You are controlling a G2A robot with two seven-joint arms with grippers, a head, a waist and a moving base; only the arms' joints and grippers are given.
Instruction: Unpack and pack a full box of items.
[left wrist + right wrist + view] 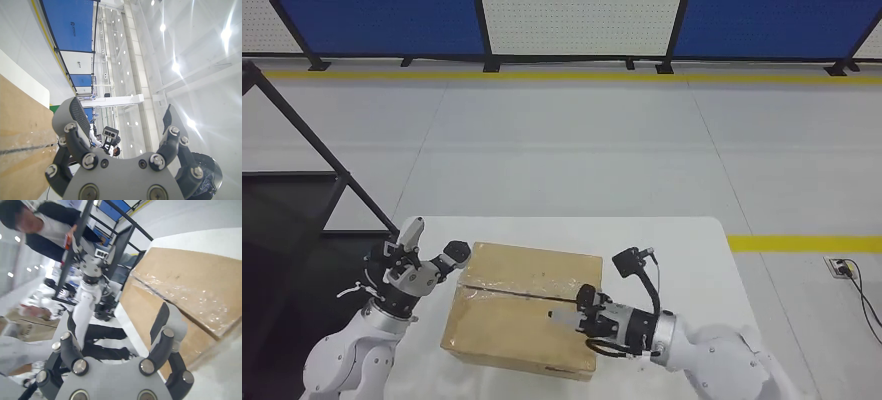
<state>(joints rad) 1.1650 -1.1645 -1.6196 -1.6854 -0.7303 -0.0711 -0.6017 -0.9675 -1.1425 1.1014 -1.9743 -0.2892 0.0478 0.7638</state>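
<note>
A closed cardboard box [504,320] lies on the white table [682,250], with clear tape [512,291] along its middle seam. My left gripper [434,245] stands at the box's left end, beside it and pointing upward. It is open with nothing between its fingers [79,113]. In the left wrist view the box [19,113] runs along one side. My right gripper [572,308] hovers over the right part of the box top, close to the seam, and is open and empty. In the right wrist view one of its fingers [160,317] sits close against the box [189,275] near the taped seam [170,289].
A black metal stand [302,130] rises off the table's left side. Free table surface lies behind the box and to its right, up to the table's right edge [732,280]. Blue partition panels [382,25] close the floor far behind.
</note>
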